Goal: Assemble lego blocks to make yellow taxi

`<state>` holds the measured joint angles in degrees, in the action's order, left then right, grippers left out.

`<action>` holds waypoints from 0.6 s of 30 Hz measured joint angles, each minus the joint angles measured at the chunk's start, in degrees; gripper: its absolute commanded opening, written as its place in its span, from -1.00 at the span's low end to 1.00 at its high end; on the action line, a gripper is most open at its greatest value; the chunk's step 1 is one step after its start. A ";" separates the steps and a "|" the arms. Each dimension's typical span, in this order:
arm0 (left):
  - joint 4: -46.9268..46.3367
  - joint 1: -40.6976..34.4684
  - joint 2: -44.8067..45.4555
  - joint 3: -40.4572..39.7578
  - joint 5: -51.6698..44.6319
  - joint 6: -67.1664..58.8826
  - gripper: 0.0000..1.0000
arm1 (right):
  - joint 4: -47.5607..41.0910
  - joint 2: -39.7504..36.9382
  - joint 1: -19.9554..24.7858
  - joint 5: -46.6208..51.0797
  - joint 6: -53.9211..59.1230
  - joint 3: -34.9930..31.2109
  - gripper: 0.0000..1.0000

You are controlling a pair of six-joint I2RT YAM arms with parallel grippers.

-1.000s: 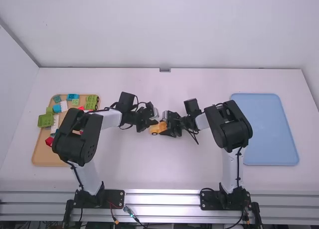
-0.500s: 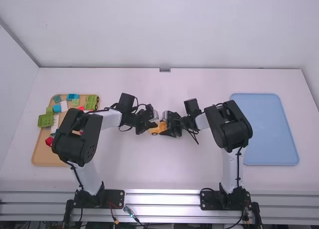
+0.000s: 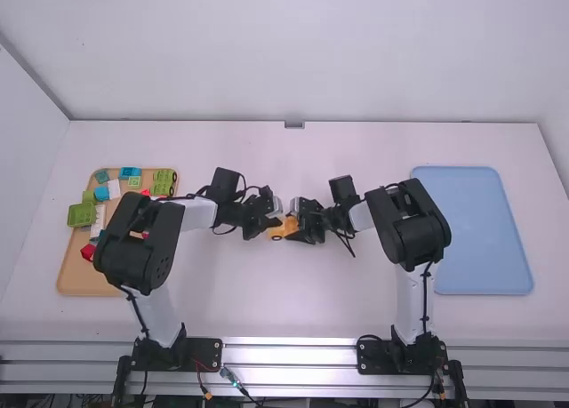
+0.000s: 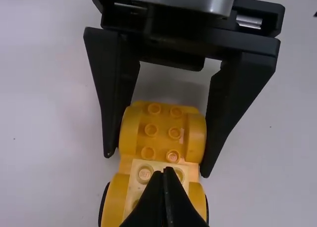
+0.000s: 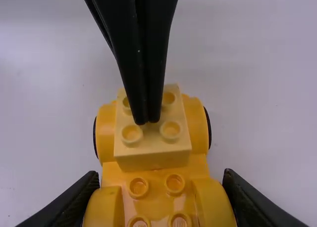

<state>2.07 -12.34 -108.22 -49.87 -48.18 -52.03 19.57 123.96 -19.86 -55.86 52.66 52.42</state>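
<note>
Left hand (image 5: pixel 147 122) (fingers together) has shifted slightly, at nine o'clock from right hand (image 4: pixel 157 163), which clamps taxi base (image 4: pixel 163 130); probably brick (image 5: pixel 151 145) needs pressing.

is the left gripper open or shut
Shut: the left gripper has its two fingertips together at the top of the pale block.

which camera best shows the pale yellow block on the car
The right wrist view: the pale yellow block shows its studs and one side, partly behind the shut left tool. The left wrist view has that tool hiding more of its top. In the high view, I can't make it out.
</note>
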 measured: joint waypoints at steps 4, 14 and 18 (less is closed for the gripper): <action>-3.30 0.00 0.04 -1.05 1.29 -0.04 -0.97 | 0.07 0.00 0.00 -0.11 -0.04 0.00 0.15; -5.97 -0.09 0.02 -2.64 1.36 -2.71 -0.97 | 0.04 0.00 -0.07 -0.02 -0.22 0.00 0.16; -7.85 0.20 0.02 -3.61 0.79 -4.55 -0.97 | 0.00 0.00 -0.07 0.02 -0.28 0.00 0.16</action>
<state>-5.78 -12.14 -108.20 -53.47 -47.40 -56.58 19.57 123.96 -19.92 -55.83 52.38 52.42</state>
